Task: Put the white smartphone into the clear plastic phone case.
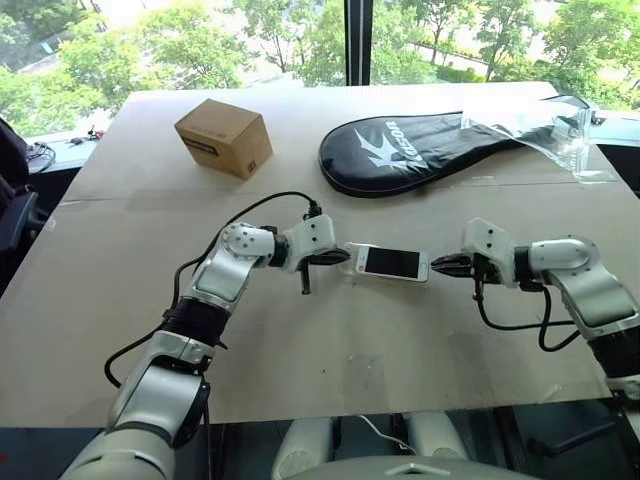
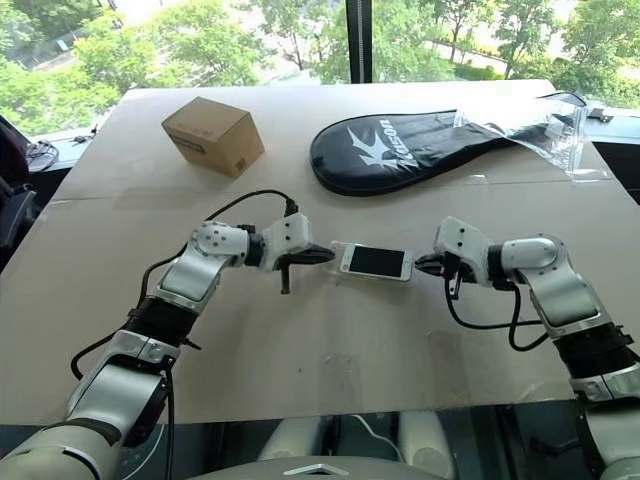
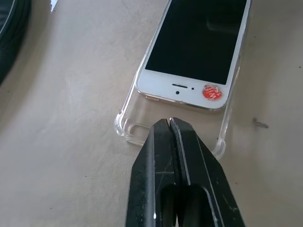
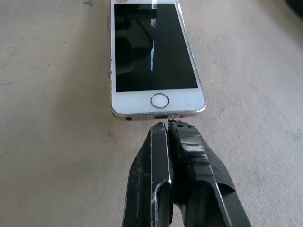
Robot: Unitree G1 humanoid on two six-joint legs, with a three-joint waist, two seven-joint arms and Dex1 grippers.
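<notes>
Partly sleeved, glossy white smartphone (image 3: 189,52) overlaps thin transparent phone case (image 3: 128,127).

My 2 arms reach forward and bend inward, so the end effectors point at each other, both angled slightly down. My left end effector (image 1: 322,258) has its fingers pressed together. My right end effector (image 1: 444,265) is likewise closed.
</notes>
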